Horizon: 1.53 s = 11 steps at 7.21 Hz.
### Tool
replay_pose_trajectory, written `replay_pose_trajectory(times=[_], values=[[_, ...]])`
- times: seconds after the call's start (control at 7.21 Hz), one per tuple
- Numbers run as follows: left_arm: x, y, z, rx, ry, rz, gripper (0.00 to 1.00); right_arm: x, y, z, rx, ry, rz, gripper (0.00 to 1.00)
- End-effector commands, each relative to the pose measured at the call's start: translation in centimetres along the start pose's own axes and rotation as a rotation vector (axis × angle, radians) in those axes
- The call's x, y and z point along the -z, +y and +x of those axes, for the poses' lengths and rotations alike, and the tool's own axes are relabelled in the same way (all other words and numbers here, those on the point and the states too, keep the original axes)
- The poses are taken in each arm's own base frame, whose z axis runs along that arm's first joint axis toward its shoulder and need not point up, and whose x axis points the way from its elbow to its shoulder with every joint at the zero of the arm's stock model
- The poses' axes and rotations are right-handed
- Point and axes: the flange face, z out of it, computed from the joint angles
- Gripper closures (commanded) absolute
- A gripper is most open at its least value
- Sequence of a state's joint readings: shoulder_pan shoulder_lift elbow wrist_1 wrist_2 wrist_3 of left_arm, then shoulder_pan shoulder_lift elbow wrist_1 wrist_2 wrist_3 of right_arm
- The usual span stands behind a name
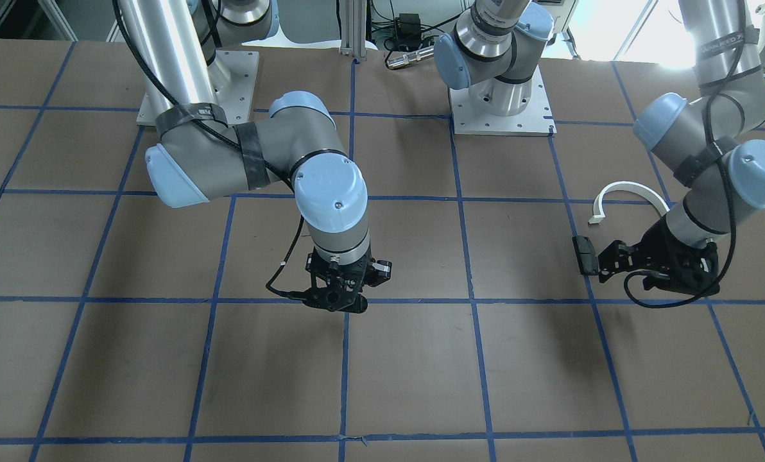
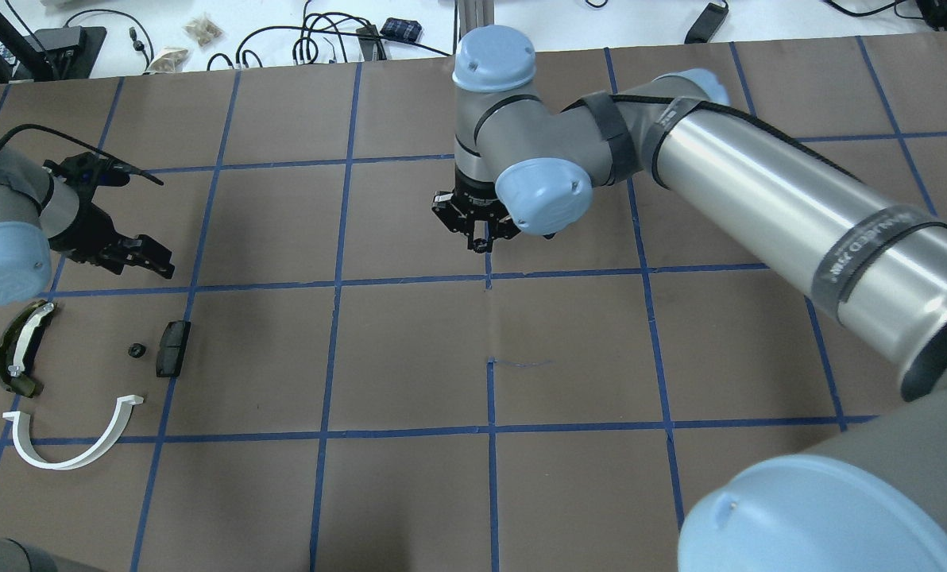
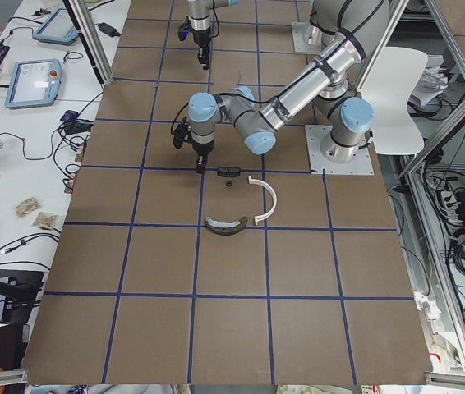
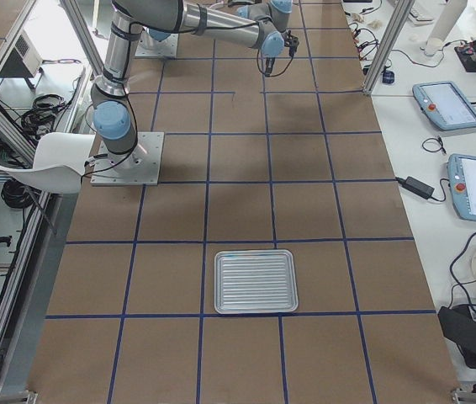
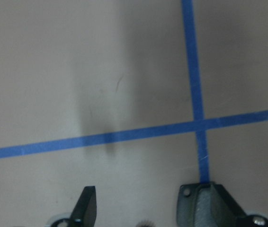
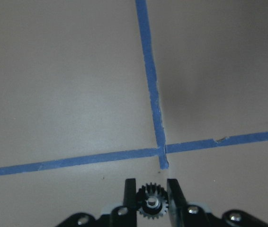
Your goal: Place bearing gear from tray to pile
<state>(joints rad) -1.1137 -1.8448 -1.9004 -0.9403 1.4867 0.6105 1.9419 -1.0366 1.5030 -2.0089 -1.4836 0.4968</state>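
right pincer [image 6: 152, 195]: clenching on bearing gear [image 6: 151, 206], hovering over tabletop [image 6: 67, 94].
gear handling: likely light, rigid, tiny; toothed rim is giving grip, so squeezing across opposite teeth is working.
left pincer [image 2: 149, 262]: moving, still opening.
pile [image 2: 172, 348]: lying well apart from right pincer, just beside left pincer.

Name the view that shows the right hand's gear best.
Right wrist-mounted: the gear sits toothed and clear between the right hand's fingers. Overhead and front-facing show only the hand; side views are too far.
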Motion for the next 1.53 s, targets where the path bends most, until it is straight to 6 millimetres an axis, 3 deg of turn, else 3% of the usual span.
replay_pose_trajectory(times=[0.0, 0.14, 0.28, 0.42, 0.55, 0.69, 0.83, 0.97, 1.11, 1.39], values=[[0.7, -2.5, 6.9, 0.014, 0.020, 0.020, 0.11, -3.6, 0.6, -0.6, 0.070, 0.022, -0.021, 0.85], [0.1, -3.0, 9.0, 0.048, 0.025, 0.015, 0.11, -5.0, 1.2, -0.4, 0.082, 0.015, -0.006, 0.78], [0.0, -3.4, 11.5, 0.063, 0.028, 0.013, 0.10, -5.4, 1.3, -0.3, 0.097, -0.004, 0.042, 0.52], [-0.3, -3.6, 13.6, 0.088, 0.030, 0.007, 0.11, -5.4, 1.1, 0.1, 0.104, 0.031, 0.067, 0.13], [-0.4, -3.6, 14.9, 0.107, 0.034, 0.004, 0.11, -5.2, 1.2, 0.5, 0.109, 0.066, 0.071, 0.00], [-0.6, -3.7, 16.0, 0.139, 0.037, 0.001, 0.11, -3.9, 1.9, 0.7, 0.108, 0.080, 0.060, 0.00], [-0.6, -3.8, 17.7, 0.132, 0.037, 0.002, 0.11, 0.2, 1.9, 1.9, 0.091, 0.086, 0.058, 0.00], [-0.8, -3.9, 20.5, 0.173, 0.040, -0.005, 0.11, 6.6, 1.2, 3.9, 0.106, 0.080, 0.150, 0.00], [-1.0, -4.0, 23.8, 0.169, 0.037, 0.014, 0.10, 11.9, 0.5, 8.1, 0.060, 0.063, 0.190, 0.00], [-2.0, -4.5, 29.2, 0.251, 0.047, 0.065, 0.08, 20.1, 6.3, 11.7, 0.028, 0.084, 0.127, 0.00]])
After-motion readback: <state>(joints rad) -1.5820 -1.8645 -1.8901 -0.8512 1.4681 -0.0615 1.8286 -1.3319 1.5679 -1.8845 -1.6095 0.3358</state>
